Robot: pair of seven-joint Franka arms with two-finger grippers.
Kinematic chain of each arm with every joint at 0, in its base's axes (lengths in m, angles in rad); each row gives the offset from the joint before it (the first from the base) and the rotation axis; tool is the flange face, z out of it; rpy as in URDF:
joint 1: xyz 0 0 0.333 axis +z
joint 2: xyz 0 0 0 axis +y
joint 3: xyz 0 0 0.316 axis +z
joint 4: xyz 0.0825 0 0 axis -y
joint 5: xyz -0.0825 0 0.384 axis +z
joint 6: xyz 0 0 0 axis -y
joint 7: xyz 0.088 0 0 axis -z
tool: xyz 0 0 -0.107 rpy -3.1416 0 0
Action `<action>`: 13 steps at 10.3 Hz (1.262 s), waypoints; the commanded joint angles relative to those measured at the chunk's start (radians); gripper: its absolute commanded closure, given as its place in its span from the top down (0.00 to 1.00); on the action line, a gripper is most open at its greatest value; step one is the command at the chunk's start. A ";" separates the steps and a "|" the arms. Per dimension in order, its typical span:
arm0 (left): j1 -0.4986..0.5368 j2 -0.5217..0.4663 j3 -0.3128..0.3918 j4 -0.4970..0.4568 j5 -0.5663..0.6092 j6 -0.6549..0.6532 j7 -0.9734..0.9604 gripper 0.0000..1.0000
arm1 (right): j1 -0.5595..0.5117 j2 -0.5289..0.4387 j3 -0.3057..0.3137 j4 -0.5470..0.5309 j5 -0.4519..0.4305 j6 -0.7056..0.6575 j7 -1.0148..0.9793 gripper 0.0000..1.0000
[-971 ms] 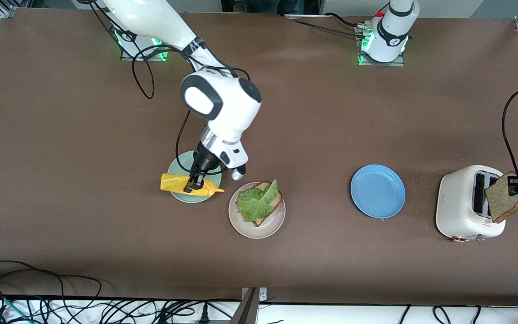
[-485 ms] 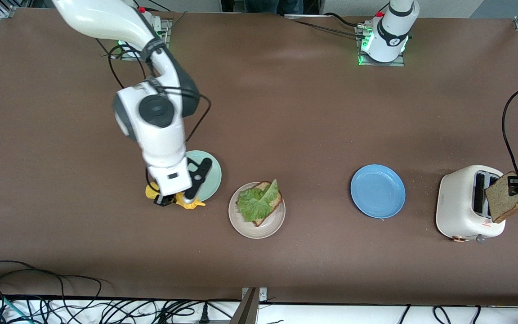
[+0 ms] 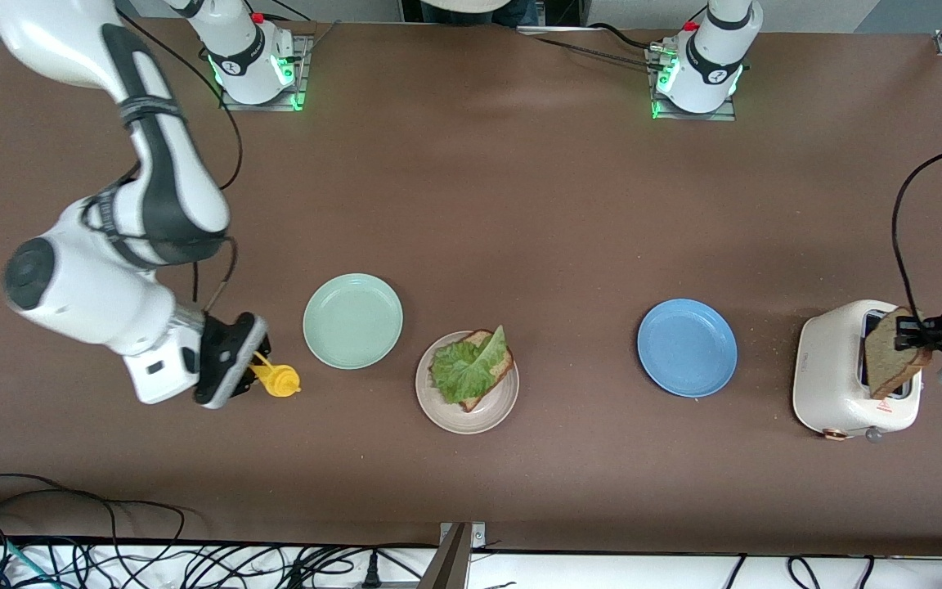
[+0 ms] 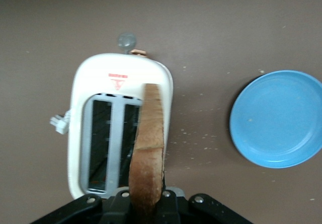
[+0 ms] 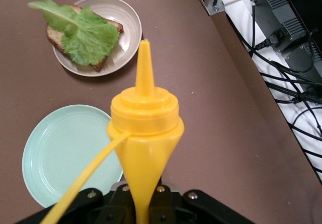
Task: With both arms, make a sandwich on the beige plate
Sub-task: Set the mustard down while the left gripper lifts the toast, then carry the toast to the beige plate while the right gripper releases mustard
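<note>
From the front view, the beige plate (image 3: 467, 382) sits near the middle of the surface, nearer the camera than the mint-green plate (image 3: 352, 321) beside it. On it lies one bread slice (image 3: 494, 370) with the lettuce leaf (image 3: 461, 367) spread over it, so I judge the base and filling done and only the top slice missing. My right tool (image 3: 244, 370) is over the bare surface toward the right arm's end, clamped on a yellow squeeze bottle (image 3: 276, 379). My left tool (image 3: 925, 334) is over the white toaster (image 3: 837, 378) at the left arm's end, closed on the second bread slice (image 3: 890, 365), which hangs edge-down above the slots. The blue plate (image 3: 687, 348) lies empty between the toaster and the beige plate.

The left wrist view shows what the front view cannot: the slice (image 4: 148, 153) is fully out of the toaster (image 4: 121, 128), pinched at its upper edge, with both slots empty.

The right wrist view shows the bottle (image 5: 146, 133) gripped at its narrow part, nozzle pointing out toward the beige plate (image 5: 126, 27), its cap off and dangling on a strap. What is left, I judge, is carrying the slice across and laying it on the lettuce (image 5: 80, 30).
</note>
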 commanded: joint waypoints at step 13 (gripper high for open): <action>-0.077 -0.041 -0.399 -0.014 -0.129 -0.192 -0.901 0.00 | -0.322 0.181 -0.033 -0.285 0.805 -0.443 -1.281 0.00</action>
